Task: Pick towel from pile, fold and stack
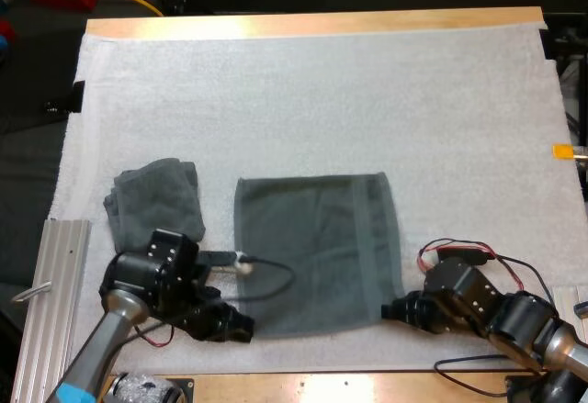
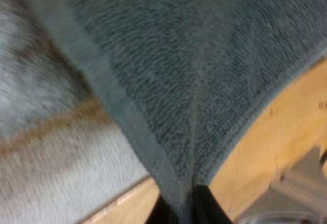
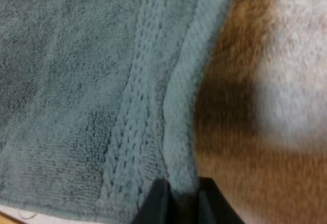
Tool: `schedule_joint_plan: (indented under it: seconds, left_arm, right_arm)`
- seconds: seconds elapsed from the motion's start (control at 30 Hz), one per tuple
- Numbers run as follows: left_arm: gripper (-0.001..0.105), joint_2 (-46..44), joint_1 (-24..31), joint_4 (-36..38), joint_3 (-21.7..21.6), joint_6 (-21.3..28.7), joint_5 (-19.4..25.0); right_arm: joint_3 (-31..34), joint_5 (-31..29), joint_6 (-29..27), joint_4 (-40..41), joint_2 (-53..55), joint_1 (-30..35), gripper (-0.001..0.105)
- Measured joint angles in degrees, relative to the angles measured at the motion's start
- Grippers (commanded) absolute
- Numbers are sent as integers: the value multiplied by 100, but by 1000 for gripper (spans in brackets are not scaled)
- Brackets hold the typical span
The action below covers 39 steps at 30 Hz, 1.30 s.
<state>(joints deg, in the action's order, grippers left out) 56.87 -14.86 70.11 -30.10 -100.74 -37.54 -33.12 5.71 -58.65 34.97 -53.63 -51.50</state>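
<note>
My left gripper is clamped on the near-left corner of the spread towel. In the left wrist view its two black fingers pinch the cloth between them, and the corner rises from them in a small tent over the table's wooden edge. My right gripper is closed in the same way on the near-right corner, its fingers pressing the hem from both sides.

By the look of it, the pick is done and the fold has not begun. One towel lies open and single-layered on the white mat, both near corners are held, and a folded stack is there to receive it. What is left, I judge, is to carry the near edge over to the far edge, fold again, and set the result down on the folded stack, which sits just left of the spread one and apart from it.

The spread towel is dark grey-green terry, roughly square and mostly flat, with soft wrinkles. A woven band runs along its right hem — stitched ribs show there in the right wrist view.
</note>
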Motion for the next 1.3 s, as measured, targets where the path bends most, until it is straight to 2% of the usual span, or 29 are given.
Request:
schedule_joint_plan:
  seconds: [0.13,0.3,0.43,0.73,0.93,1.3]
  left_arm:
    - [0,-196,-395,278,0,-66,343]
    - [0,-447,-739,571,0,-128,368]
    - [0,-546,-948,634,0,-272,368]
    - [0,-545,-966,114,0,-609,-101]
    - [0,-467,-850,-565,0,-1088,-214]
    - [0,423,355,-1654,0,-1432,-806]
  right_arm:
    - [-270,-252,0,545,4,-345,3]
    - [-511,-435,18,972,4,-706,3]
    - [-594,-511,250,1115,4,-870,3]
    - [-594,-571,853,705,4,-858,3]
    - [-620,-264,1116,319,-262,-199,3]
    - [-620,1226,1586,-1080,-1066,1315,3]
